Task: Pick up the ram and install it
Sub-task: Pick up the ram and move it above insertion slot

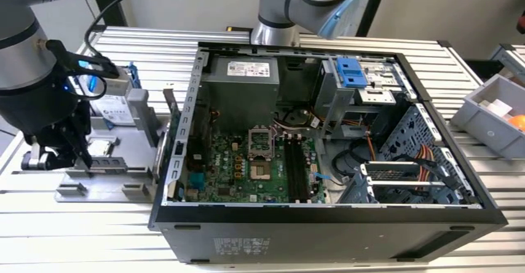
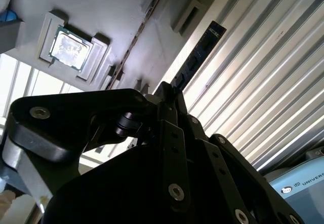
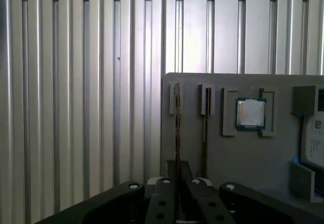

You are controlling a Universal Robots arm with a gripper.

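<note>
My claw (image 3: pixel 178 172) is clenched on the ram (image 3: pixel 177 122), held above the grey holder (image 3: pixel 243 158) on the tabletop (image 3: pixel 76 107), to the exterior view's left of the computer case (image 1: pixel 328 224), so grabbing looks done, but lifting it into the black slots (image 1: pixel 297 168) is left.

The hand (image 1: pixel 70 159) hangs over the grey tray (image 1: pixel 102 190).

The power supply label (image 1: pixel 247 69) seems unreadable.
</note>
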